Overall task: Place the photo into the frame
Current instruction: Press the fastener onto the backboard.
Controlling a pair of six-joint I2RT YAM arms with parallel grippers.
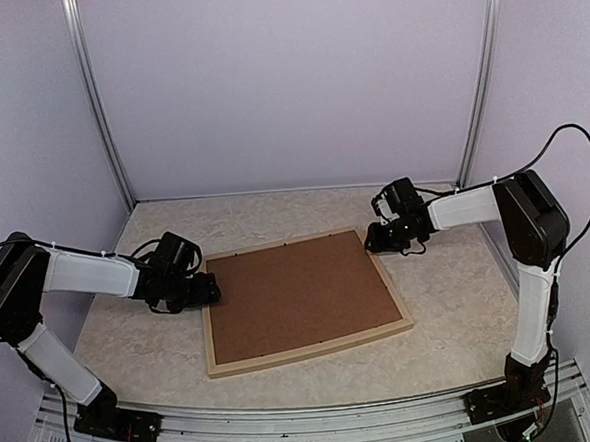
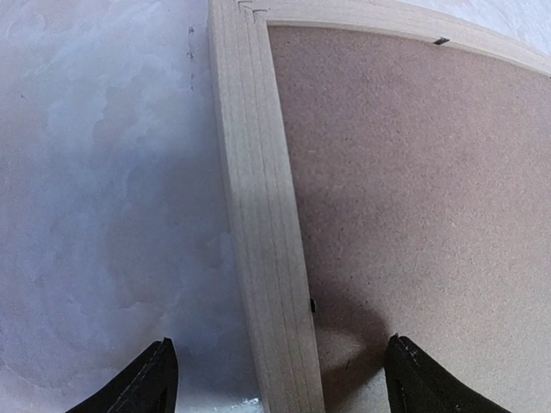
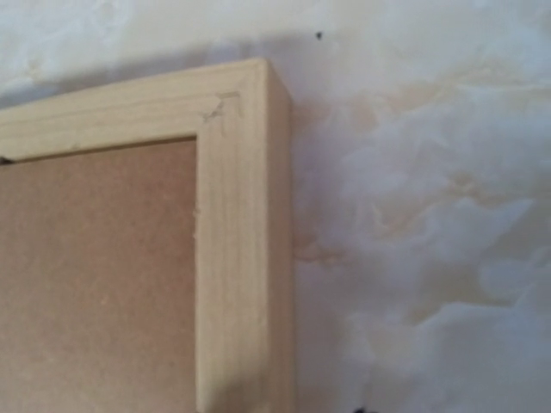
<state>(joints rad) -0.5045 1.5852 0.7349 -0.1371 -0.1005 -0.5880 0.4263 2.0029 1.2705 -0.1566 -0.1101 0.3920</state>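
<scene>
Straddling the left-hand rail of the large rectangular frame of thin pale natural wood (image 1: pixel 308 349), the left gripper (image 1: pixel 207 289) has its two black fingers (image 2: pixel 142 385) spread wide. One finger is over the mottled pale stone-patterned table (image 1: pixel 132 341), the other over the flat brown hardboard backing sheet (image 1: pixel 299 291), and nothing is pinched between them. That stance looks meant for closing on the rail, either to steady the frame or to lift that side. Whether either fingertip touches the surface under it cannot be told, as both are cut off at the bottom of the left wrist view. The frame lies flat in the middle of the table with its back upward and the brown sheet seated inside its rebate. A small dark metal tab (image 2: pixel 441 40) shows at the inner edge of the wood, so the back seems ready to be fastened or opened. The photo is not visible in any view; it may lie beneath the hardboard, but the sheet hides whatever is under it. At the frame's far right corner the right gripper (image 1: pixel 376 239) sits close to the wood, probably to brace or catch that corner. Its fingers fall outside the right wrist view apart from a dark speck at the bottom edge, and the top view is too small, so I cannot tell whether that claw, which is partly open, is touching the frame.
</scene>
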